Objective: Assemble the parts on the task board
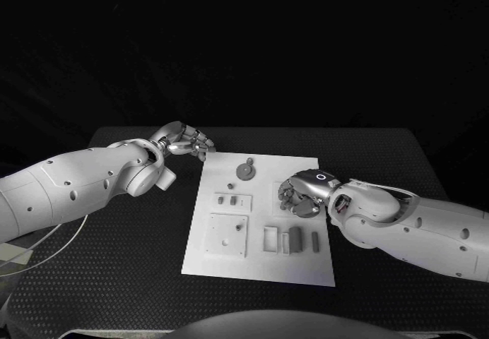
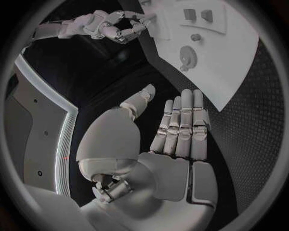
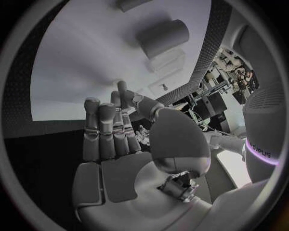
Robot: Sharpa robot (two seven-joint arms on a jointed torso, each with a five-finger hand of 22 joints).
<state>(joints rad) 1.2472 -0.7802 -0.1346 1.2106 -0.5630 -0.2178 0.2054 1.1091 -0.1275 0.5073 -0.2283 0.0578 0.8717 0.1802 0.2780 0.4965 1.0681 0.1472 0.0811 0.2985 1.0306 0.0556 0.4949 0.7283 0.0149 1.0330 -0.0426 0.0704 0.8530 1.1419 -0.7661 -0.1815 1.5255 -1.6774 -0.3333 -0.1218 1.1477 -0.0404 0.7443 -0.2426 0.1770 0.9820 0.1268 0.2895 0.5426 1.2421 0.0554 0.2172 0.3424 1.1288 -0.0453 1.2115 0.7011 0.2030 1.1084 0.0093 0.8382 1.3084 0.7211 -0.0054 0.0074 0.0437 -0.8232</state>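
The board [image 1: 263,265] lies mid-table with grey parts [image 1: 295,239] on it. The right hand [image 1: 299,195] hovers over its right side, fingers curled closed, and I cannot tell whether they touch a part. The left hand [image 1: 184,139] waits off the far left corner, fingers straight, together.

My right hand [image 1: 302,194] covers part of the task board [image 1: 263,265] beneath it; I cannot tell whether its fingers [image 1: 287,200] touch a part. In the right wrist view one part [image 3: 161,36] is blurred, and the picture's rim cuts another [image 3: 136,4].
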